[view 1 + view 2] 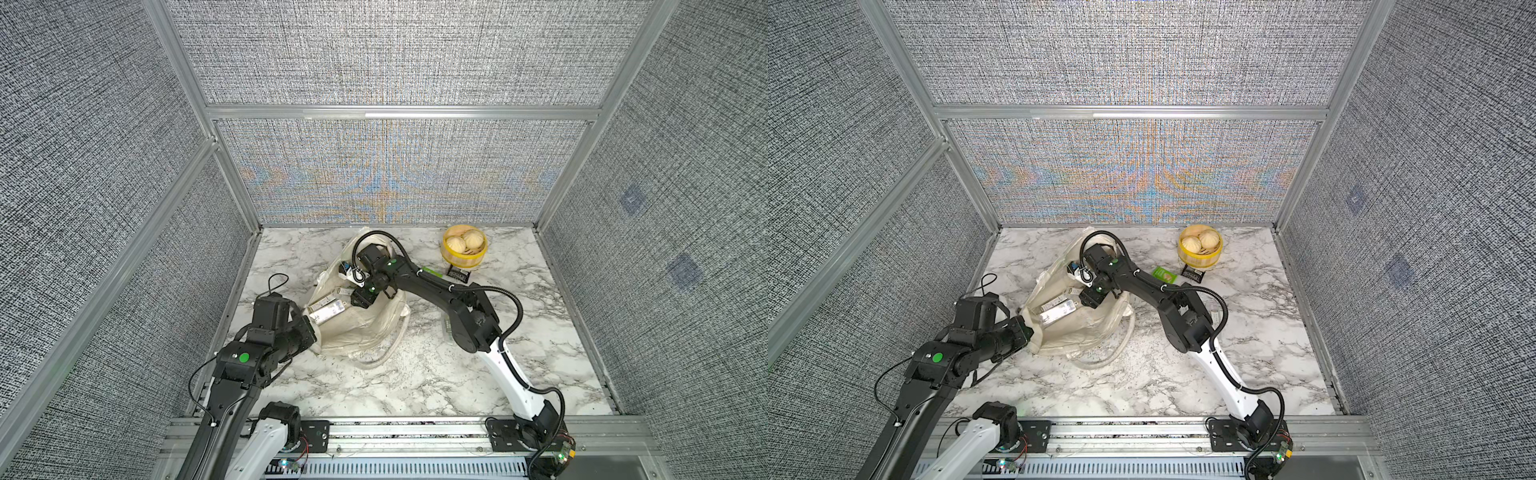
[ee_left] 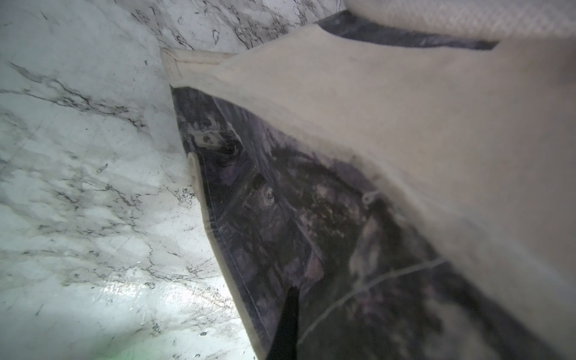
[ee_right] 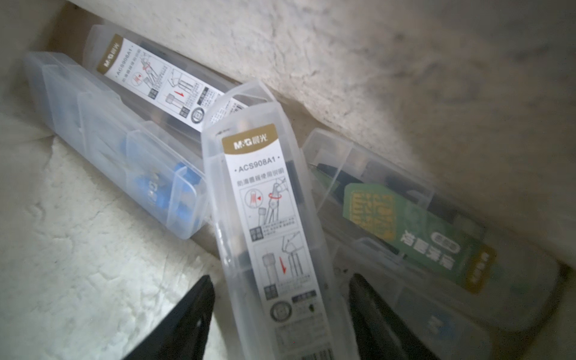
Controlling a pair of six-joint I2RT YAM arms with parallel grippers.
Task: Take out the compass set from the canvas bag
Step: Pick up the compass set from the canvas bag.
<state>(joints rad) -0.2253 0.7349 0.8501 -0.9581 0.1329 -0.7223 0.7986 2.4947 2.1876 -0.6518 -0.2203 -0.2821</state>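
Observation:
The cream canvas bag (image 1: 365, 332) (image 1: 1088, 328) lies slumped open on the marble table in both top views. My left gripper (image 1: 311, 327) (image 1: 1029, 330) is shut on the bag's near-left rim. In the left wrist view, one dark finger (image 2: 286, 324) lies against the bag's dark printed panel (image 2: 311, 218). My right gripper (image 1: 360, 297) (image 3: 280, 293) reaches inside the bag, open. Its two fingers stand either side of a clear compass set case (image 3: 268, 218) with a white and gold label, a gap showing on each side. More clear cases (image 1: 328, 311) (image 1: 1059, 309) show in the bag's mouth.
Other cases lie inside the bag: a blue-filled one (image 3: 124, 149), a green-labelled one (image 3: 417, 230) and another white-labelled one (image 3: 156, 78). A yellow steamer basket (image 1: 464, 257) (image 1: 1200, 257) with buns stands back right, with a black packet (image 1: 459, 275) and a green packet (image 1: 1163, 274) beside it.

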